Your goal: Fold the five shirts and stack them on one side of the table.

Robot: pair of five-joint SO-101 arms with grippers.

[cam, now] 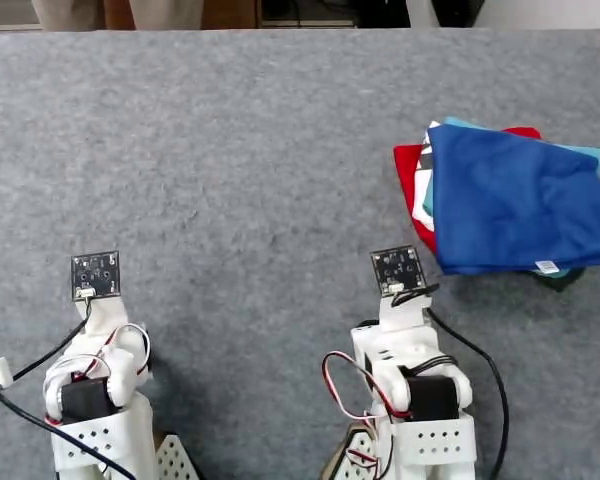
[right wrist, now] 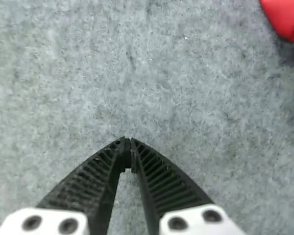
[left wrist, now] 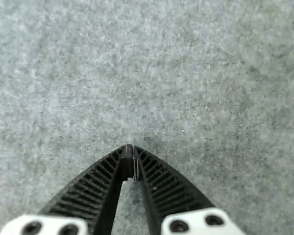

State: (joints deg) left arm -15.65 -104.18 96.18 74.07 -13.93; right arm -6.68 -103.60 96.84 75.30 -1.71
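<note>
Grey felt table [cam: 230, 150]: right gripper [right wrist: 127, 143] near the shirt stack [cam: 520, 200], left gripper [left wrist: 129, 149] well apart, both pinched together, holding nothing.

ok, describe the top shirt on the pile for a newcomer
In the high view, follow the grey table to its right edge, where the folded stack sits. The blue shirt lies on top, covering most of it. It is the only deep blue one; the red shirt just peeks out beneath.

The high view looks straight down over the table [cam: 280, 150]; each wrist view faces that same table from close above.
</note>
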